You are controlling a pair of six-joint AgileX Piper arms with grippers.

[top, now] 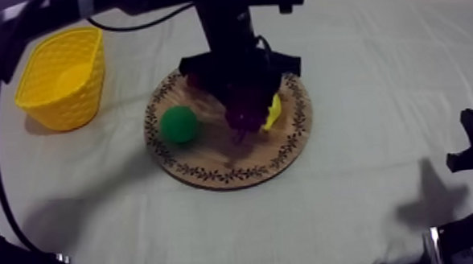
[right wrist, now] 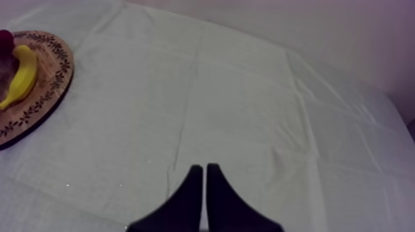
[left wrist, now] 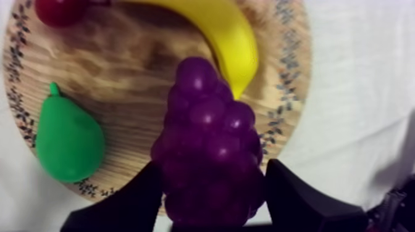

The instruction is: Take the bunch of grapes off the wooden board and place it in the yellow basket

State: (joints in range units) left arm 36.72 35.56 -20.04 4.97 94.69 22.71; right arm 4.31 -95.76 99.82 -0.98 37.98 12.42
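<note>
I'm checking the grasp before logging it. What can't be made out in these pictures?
Top view: the left arm hides most of the bunch of grapes and the banana.
Left wrist view: the edge cuts off the small red fruit; whether the bunch rests on the wooden board is hidden by the bunch itself.

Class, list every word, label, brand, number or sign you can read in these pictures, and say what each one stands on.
None: no word, number, brand or label can be read on anything here.
The wooden board has a leafy ornament round its rim, not letters.
The yellow basket, bunch of grapes, banana, pear and small red fruit bear no markings.
</note>
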